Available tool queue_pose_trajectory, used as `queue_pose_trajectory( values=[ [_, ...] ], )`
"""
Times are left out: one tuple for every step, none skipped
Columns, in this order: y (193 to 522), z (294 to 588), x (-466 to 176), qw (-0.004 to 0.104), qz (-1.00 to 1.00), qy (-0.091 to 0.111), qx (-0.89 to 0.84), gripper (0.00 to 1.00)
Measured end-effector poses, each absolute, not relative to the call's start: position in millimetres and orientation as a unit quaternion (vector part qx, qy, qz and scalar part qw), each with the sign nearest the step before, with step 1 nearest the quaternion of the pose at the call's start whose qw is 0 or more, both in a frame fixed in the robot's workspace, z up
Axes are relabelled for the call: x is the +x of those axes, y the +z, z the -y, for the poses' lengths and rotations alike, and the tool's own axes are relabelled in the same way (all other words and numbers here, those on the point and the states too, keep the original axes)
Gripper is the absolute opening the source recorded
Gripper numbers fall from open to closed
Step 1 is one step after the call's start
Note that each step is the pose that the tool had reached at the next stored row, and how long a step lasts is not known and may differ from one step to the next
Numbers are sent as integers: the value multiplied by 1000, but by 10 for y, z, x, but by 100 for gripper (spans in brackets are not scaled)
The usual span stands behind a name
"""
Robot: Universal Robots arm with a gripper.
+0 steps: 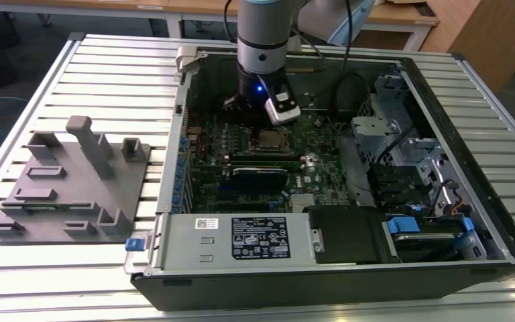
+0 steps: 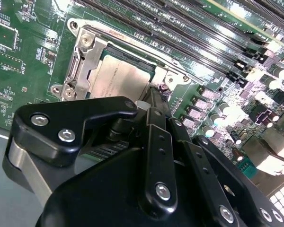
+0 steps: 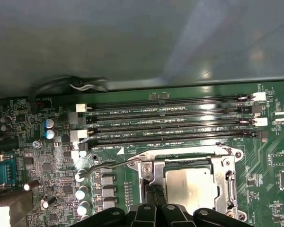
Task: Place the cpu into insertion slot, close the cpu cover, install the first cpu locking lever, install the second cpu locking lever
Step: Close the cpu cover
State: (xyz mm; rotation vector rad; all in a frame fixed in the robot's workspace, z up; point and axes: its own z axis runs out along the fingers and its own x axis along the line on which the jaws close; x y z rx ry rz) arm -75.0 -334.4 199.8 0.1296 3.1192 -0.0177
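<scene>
Showing dull silver cpu (image 3: 189, 185), framed by cpu cover (image 3: 226, 184)

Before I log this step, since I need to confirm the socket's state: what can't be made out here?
1. Part of the cpu and cpu cover: second wrist view, behind the claw.
2. One edge of the cpu cover: first wrist view, cut off by the picture's edge and the claw.
3. The insertion slot: exterior view, too small to show whether it is locked.

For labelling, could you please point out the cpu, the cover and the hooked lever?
cpu (image 3: 189, 185): first wrist view, middle of metal top.
cover (image 3: 150, 172): first wrist view, silvery frame plate.
hooked lever (image 3: 111, 164): first wrist view, wire shaft.
</scene>
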Motion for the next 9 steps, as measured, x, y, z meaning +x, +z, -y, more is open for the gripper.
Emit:
queue_pose_trajectory(
  values=[
    [2012, 3345, -750, 10, -999, -6, 42, 11],
    [2026, 3345, -751, 10, -999, -6, 42, 11],
    [2040, 3345, -751, 10, -999, -6, 42, 11],
    [2055, 3345, -751, 10, -999, -6, 42, 11],
    [2072, 3345, -751, 9, -999, -6, 42, 11],
    [2089, 3345, -751, 9, -999, -6, 42, 11],
    [2107, 3345, -751, 10, -999, -6, 42, 11],
    [2123, 3345, -751, 9, -999, -6, 42, 11],
    [2138, 3345, -751, 10, -999, -6, 42, 11]
  ],
)
